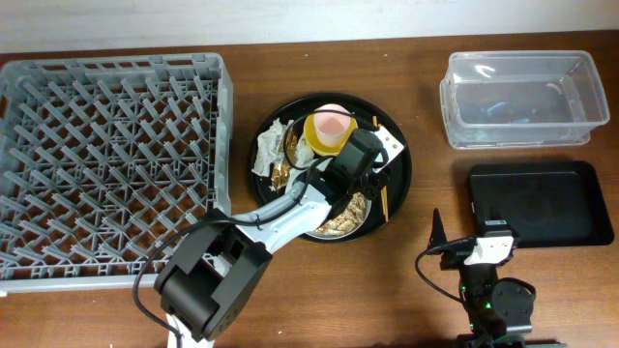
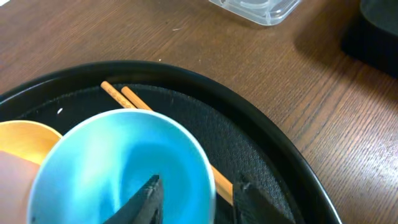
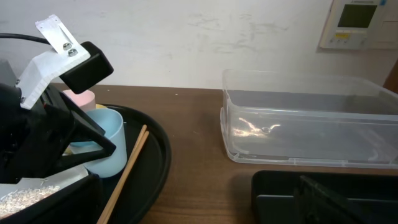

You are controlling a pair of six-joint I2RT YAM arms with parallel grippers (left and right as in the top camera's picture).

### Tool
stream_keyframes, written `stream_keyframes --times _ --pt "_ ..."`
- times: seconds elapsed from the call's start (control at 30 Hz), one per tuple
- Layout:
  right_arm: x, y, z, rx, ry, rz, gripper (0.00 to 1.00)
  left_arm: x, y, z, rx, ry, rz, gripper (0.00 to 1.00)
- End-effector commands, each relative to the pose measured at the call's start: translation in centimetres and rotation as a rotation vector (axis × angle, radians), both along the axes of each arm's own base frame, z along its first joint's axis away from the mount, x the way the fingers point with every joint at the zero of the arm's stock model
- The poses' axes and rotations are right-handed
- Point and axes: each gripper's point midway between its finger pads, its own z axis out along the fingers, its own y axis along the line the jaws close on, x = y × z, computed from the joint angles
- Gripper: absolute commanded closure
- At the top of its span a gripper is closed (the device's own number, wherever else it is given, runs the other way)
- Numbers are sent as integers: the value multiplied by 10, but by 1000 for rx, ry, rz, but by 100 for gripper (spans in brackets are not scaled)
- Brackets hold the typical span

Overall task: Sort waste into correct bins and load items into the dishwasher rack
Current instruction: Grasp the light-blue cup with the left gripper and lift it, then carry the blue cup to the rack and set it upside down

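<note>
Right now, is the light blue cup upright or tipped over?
Upright. The light blue cup stands on its base on the round black tray, open mouth facing up, left hand straddling its rim.

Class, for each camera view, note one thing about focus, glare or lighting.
Left wrist: the light blue cup, very close to the lens, is soft and out of focus; the chopsticks behind it look sharper. Right wrist: a bright glare streak on the front wall of the clear tub. Overhead: evenly lit, the dishwasher rack crisp.
</note>
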Motion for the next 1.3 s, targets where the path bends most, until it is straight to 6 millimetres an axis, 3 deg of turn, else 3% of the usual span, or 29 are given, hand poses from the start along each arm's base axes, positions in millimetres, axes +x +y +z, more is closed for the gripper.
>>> stream_keyframes --times 0.0,0.13,0.43,0.57,0.8,0.9,1.1,1.17,1.27 --pt "0 0 -3 -5 5 -4 2 4 -2 -2 7 -7 1 72" --pt "0 0 -3 -5 5 -4 2 4 -2 -2 6 -8 1 86" --pt "0 0 -3 -5 5 -4 2 5 -3 4 -6 -19 1 99" --pt "0 0 -3 -5 5 -4 2 -2 -11 39 -84 -34 -39 99" --pt "0 0 -3 -5 5 -4 1 -10 -5 129 -258 -86 6 99" --pt "0 0 -3 -5 5 -4 2 -11 11 155 -313 -67 56 99" --pt "0 0 -3 -5 5 -4 2 -10 85 173 -338 87 270 99" --pt "0 0 -3 -5 5 -4 2 -11 101 183 -369 115 268 99" --pt "0 0 -3 -5 5 -4 2 -8 130 197 -550 295 199 100"
